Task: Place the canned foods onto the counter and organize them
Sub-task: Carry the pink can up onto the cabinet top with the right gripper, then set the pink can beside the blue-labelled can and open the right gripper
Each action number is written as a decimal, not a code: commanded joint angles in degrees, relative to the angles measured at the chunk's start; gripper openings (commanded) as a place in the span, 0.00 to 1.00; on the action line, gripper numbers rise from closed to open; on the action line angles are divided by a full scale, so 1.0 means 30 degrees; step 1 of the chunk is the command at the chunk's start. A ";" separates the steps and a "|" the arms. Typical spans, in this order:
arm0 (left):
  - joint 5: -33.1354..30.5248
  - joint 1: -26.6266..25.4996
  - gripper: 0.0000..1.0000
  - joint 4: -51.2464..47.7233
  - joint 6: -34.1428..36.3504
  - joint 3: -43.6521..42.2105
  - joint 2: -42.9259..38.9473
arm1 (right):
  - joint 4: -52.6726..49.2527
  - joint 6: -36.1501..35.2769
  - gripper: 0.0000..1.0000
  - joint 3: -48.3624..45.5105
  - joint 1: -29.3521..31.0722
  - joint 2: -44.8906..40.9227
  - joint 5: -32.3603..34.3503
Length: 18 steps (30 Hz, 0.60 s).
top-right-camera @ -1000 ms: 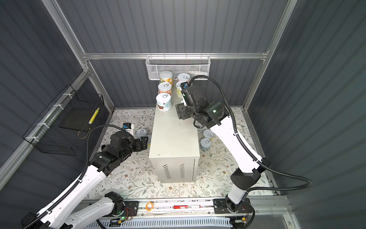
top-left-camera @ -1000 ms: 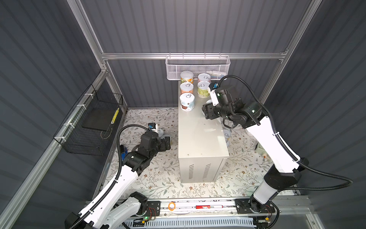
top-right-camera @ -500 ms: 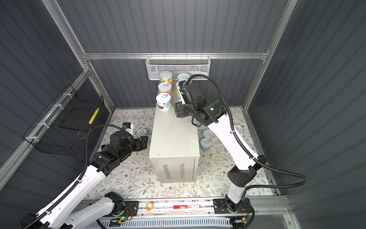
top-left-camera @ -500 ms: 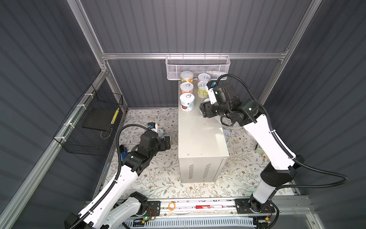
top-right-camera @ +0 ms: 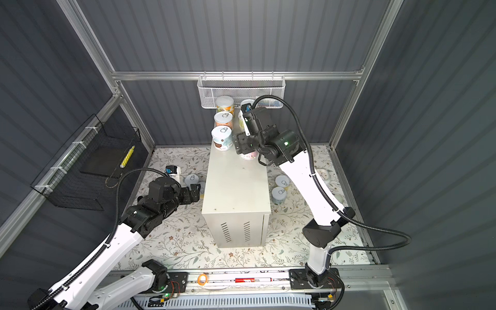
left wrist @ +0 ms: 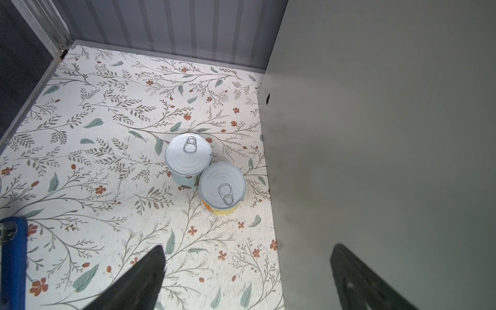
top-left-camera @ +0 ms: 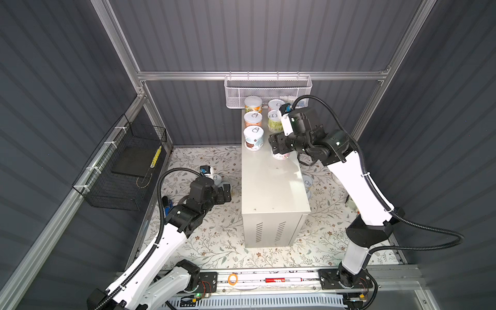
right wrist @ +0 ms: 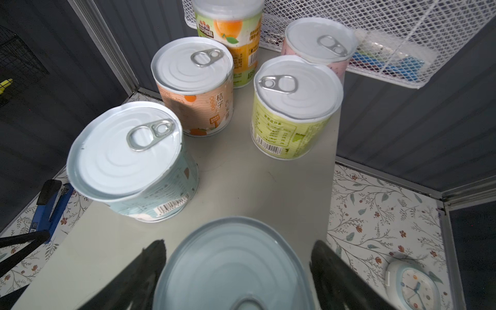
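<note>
The right gripper (right wrist: 238, 244) has let its fingers spread over the last second. They now stand apart on either side of the pink-labelled can (top-left-camera: 280, 155), and a sliver of gap shows beside the lid in the right wrist view, so the can looks released, not held. It stands upright on the counter (top-left-camera: 271, 185), in front of the green can (right wrist: 295, 91) and across from the pale blue can (right wrist: 123, 158), making a third pair in the two rows at the far end. The peach can (right wrist: 192, 69), the tall orange can (right wrist: 230, 32) and the far pink can (right wrist: 319, 40) sit behind it, which puts six on top by my count. The left gripper (left wrist: 248, 248) has widened too and hangs low over the floor mat (left wrist: 94, 107), fingers wide with nothing between them. It faces a blue floor can (left wrist: 188, 158) touching a yellow floor can (left wrist: 222, 188) close to the counter's side — probably the next pick. Two more cans (top-right-camera: 281, 182) wait on the mat beyond the counter.
</note>
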 commanded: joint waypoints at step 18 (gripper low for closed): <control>0.0434 0.0135 0.96 0.0845 0.0298 0.0682 0.1027 | 0.7879 0.1429 0.71 -1.2472 -0.0079 -1.0188 -0.2158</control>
